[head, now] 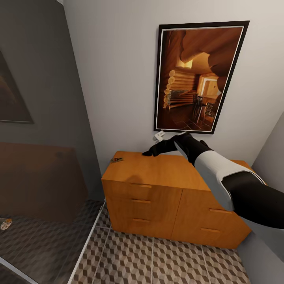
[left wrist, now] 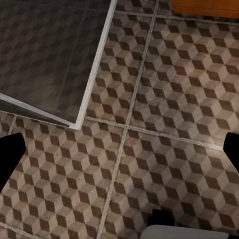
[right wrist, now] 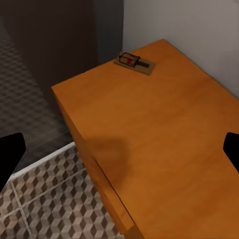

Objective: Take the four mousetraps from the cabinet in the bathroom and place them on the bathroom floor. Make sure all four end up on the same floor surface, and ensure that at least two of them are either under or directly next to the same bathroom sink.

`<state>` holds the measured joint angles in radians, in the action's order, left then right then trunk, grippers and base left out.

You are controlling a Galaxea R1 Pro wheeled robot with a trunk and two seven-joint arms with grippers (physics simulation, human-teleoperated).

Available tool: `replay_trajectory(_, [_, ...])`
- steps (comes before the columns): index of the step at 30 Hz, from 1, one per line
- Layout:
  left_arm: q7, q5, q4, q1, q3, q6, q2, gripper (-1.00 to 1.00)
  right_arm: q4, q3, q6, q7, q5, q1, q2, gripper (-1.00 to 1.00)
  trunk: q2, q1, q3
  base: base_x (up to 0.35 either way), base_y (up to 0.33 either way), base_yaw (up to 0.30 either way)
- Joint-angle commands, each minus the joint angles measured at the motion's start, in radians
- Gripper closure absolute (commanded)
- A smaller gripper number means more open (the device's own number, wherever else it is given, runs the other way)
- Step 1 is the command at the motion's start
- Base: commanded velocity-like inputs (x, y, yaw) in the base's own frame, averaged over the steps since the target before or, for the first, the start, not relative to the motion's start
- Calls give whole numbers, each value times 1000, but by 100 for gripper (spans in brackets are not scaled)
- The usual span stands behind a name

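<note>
Mousetrap (head: 116, 159): one lies flat on the cabinet top at its far left corner, close to the back wall and the left edge; in the right wrist view (right wrist: 134, 62) its wire parts and a small red spot show on the wooden plate.
Cabinet (head: 157, 173): low orange-brown unit against the pale wall, flat top, drawer fronts with slim bar handles; the top (right wrist: 169, 149) is bare between the trap and the arm.
Right gripper (head: 149, 152): reaches over the back of the cabinet top, well apart from the trap; in the right wrist view both black fingertips (right wrist: 10, 154) sit at opposite edges of the frame, spread wide, with nothing between them.
Left gripper (left wrist: 119, 154): points down at the floor, fingertips (left wrist: 10, 154) far apart at the frame edges, holding nothing.
Bathroom floor (head: 165, 260): cube-pattern tiles with pale grout, open in front of the cabinet.
Glass panel (head: 47, 236): a white-edged transparent pane stands just left of the cabinet, its lower rail (left wrist: 94, 79) running across the tiles.
Picture (head: 197, 79): black-framed log-cabin print on the wall above the cabinet.
Arm part (head: 159, 135): small white piece just below the frame, on the right arm.
Small round thing (head: 5, 224): on the floor behind the glass, too small to identify.
</note>
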<state>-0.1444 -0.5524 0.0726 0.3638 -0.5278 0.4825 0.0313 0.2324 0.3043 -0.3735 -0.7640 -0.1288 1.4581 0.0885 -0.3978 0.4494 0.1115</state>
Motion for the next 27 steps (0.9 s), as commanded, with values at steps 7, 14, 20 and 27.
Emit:
replay_trajectory(7, [-4, 0, 3, 1, -8, 4, -1, -100, -3, -5, 27, -104, -25, 0, -3, -100, -2, 1, 2, 0, 0, 0])
replay_trajectory(14, [-4, 0, 3, 1, -8, 4, -1, -100, -4, -6, 37, -136, -68, 0, -9, -100, -2, 1, 2, 0, 0, 0])
replay_trajectory(20, [-4, 0, 3, 1, -8, 4, -1, -100, -4, -7, 49, -140, -76, 0, -16, -100, -2, 1, 2, 0, 0, 0])
replay_trajectory(27, [-4, 0, 3, 1, -8, 4, -1, -100, -4, -7, 52, -141, -78, 0, -18, -100, -2, 1, 2, 1, 0, 0])
